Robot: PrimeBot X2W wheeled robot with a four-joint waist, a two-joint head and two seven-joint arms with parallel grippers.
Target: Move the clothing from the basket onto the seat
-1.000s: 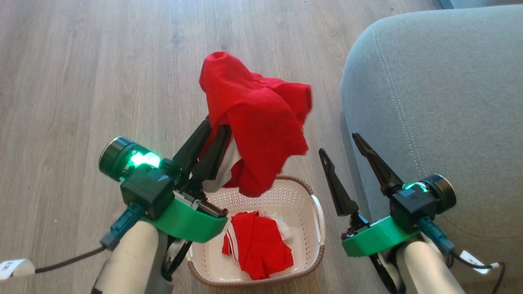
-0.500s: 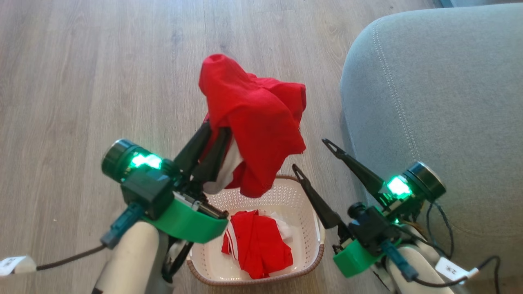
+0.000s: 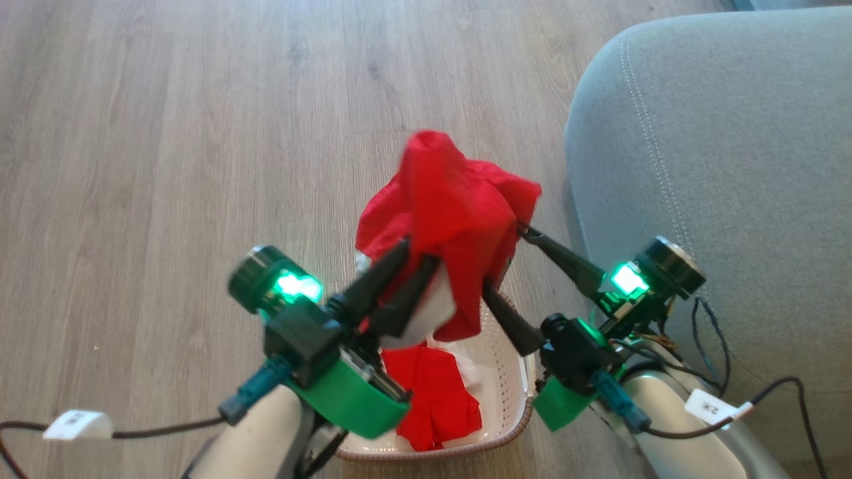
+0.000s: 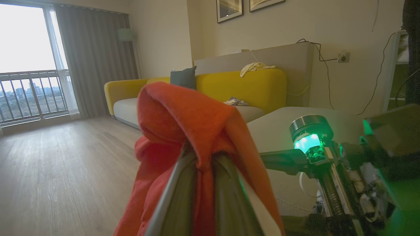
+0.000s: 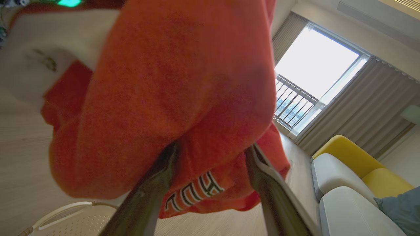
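Left gripper point(image 3: 419, 256) jaws clenched on red garment point(image 3: 459, 213), held above basket point(image 3: 507, 372). Right gripper point(image 3: 504, 259) jaws spread wide, straddling its hanging fold.

**Right gripper swings in to the lifted garment**

The right gripper point(image 3: 504, 259) has swung from lower right toward centre frame, and its spread fingers now straddle the right edge of the red garment point(image 3: 459, 213). The left gripper point(image 3: 418, 253), pinching it, has carried it rightward and lower.

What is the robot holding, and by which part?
The left gripper is shut on a fold of a red garment, held above the basket. The right gripper is open around its hanging edge, not gripping.
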